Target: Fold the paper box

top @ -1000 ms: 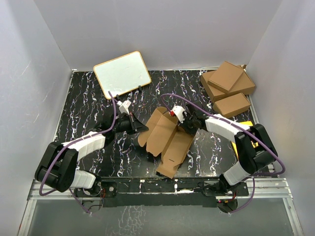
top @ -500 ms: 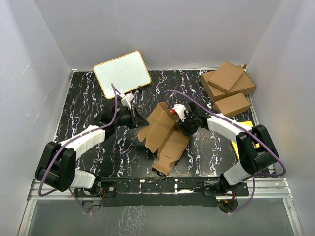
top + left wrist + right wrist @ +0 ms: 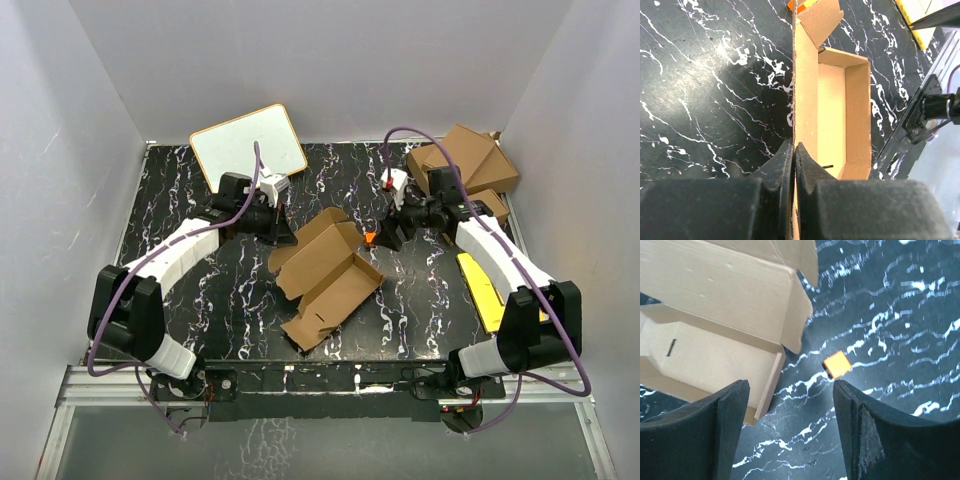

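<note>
Left fingers: pressed together on the paper box, with the top edge of one cardboard wall pinched between the two tips.
Right fingers: spread wide apart and holding nothing. Bare tabletop and an open corner of the box show in the gap between them.
Paper box: lies on the tabletop between the two sets of fingers, partly shaped into an open trough. It runs straight away from the left fingertips. One of its open corners sits just beside one right finger; whether they touch cannot be told.
Long wall: stands upright on edge, and its near end is the part clamped by the left fingers.
Box interior: a pale floor with low walls, lying to one side of the left fingers. A small dark slot is cut in the floor close to the fingertips.
End flap: at the far end of the clamped wall, tilted outward and not tucked in.
Orange piece: a small orange square flat on the tabletop, just ahead of the gap between the right fingers. It lies nearer the finger away from the box and apart from the cardboard.
Whiteboard: behind the left fingers, well apart from the box.
Brown cartons: stacked behind the right fingers.
Yellow sheet: beside the right forearm, well back from the fingertips.
</note>
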Available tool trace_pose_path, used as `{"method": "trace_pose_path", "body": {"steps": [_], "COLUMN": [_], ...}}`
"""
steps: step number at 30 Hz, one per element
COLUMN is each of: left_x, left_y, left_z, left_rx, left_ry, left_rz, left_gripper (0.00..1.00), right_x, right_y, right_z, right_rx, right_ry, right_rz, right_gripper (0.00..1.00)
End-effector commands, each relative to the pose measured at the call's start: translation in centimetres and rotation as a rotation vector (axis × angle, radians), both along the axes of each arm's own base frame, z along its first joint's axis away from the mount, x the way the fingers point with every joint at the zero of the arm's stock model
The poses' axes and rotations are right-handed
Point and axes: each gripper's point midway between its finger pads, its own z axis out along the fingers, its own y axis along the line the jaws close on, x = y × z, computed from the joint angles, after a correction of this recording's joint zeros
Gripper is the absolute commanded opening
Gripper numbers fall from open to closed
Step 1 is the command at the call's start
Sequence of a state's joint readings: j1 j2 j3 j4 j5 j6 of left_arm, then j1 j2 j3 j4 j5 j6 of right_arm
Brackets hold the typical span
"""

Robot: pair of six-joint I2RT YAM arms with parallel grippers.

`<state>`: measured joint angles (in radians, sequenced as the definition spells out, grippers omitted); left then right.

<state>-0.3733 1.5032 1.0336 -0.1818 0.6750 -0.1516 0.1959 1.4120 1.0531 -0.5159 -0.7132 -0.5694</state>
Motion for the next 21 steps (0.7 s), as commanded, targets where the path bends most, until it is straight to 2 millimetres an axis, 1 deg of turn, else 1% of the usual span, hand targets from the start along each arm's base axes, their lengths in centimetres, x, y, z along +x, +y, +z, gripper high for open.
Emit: {"method": "trace_pose_path", "body": {"steps": [1, 4, 5, 11, 14, 18, 21], "left_x": [0.2, 1.1, 1.3, 2.5, 3.1, 3.8, 4.2], "left_y": [0.6, 0.8, 0.9, 1.0, 0.9, 0.7, 0.6], "left_z": [1.5, 1.9, 1.9, 1.7, 1.5, 1.1, 1.1], "left_rx": [0.056, 0.086, 0.095, 0.122, 0.129, 0.137, 0.143], "left_ry": [-0.114, -0.200, -0.229, -0.345, -0.365, -0.372, -0.385], "left_rz": [-0.120, -0.148, -0.160, -0.189, -0.194, -0.203, -0.207], "left_gripper": [0.00, 0.00, 0.00, 0.05, 0.05, 0.06, 0.09], "right_x": [-1.1, -2.0, -2.3, -2.5, -2.4, -1.7, -1.6], "right_y": [2.7, 3.4, 3.4, 1.6, 1.1, 0.6, 0.4], "right_z": [6.4, 6.6, 6.2, 4.2, 3.2, 2.2, 1.6], "right_rx": [0.219, 0.328, 0.354, 0.455, 0.467, 0.451, 0.449], "right_ry": [-0.114, -0.046, -0.015, 0.062, 0.084, 0.102, 0.116], "right_rz": [0.197, 0.246, 0.249, 0.191, 0.166, 0.127, 0.120], "right_gripper": [0.78, 0.79, 0.79, 0.79, 0.78, 0.78, 0.77]}}
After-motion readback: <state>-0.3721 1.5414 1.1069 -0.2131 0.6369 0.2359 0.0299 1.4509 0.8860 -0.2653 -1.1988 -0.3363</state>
